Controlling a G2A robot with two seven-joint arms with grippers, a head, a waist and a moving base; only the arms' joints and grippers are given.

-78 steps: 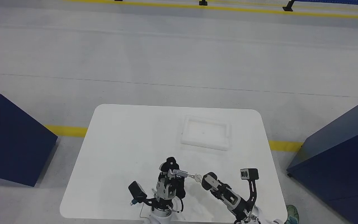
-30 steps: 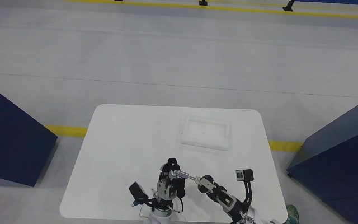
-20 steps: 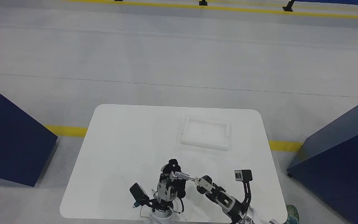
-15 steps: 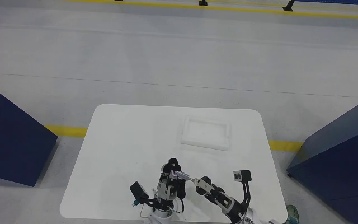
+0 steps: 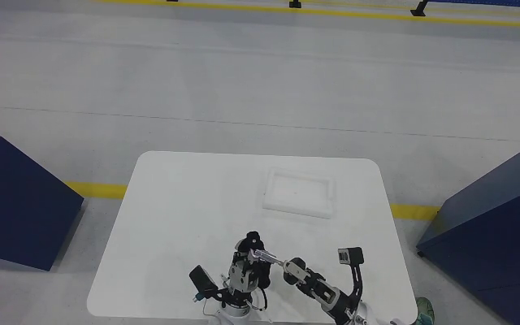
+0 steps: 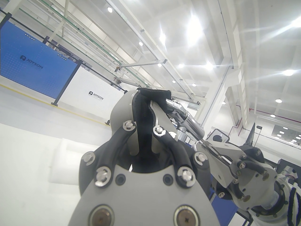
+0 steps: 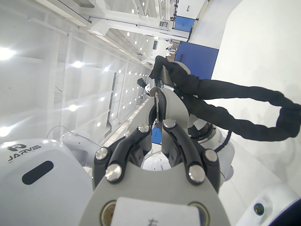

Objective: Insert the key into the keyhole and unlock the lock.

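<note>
Now, on the left, the left gripper (image 6: 150, 98) is keeping its place above the near edge of the table (image 5: 179, 211), as it was a couple of seconds ago. Its padded fingers are pressing together on the lock (image 6: 187, 118) and holding the silver barrel out sideways towards the other arm. The barrel's open end, with the keyhole (image 7: 154, 92), is facing right.

Moving right, the key (image 7: 156, 112) is sitting edge-on with its thin blade pointing at that end. Its tip is meeting the face of the lock, though how deep it is going in I cannot tell.

Further right, the right gripper (image 7: 158, 99) is pinching the key flat between its two fingers. This is the part that is changing. Over the last couple of seconds the right arm has been sliding leftwards, and the gap that was showing between the two grippers in the top view is closing to almost nothing.

That is suggesting the insertion is under way or just about seated, with lock and key both held in the air and neither resting on the table. By my reckoning, the turn to unlock is still waiting to be done
</note>
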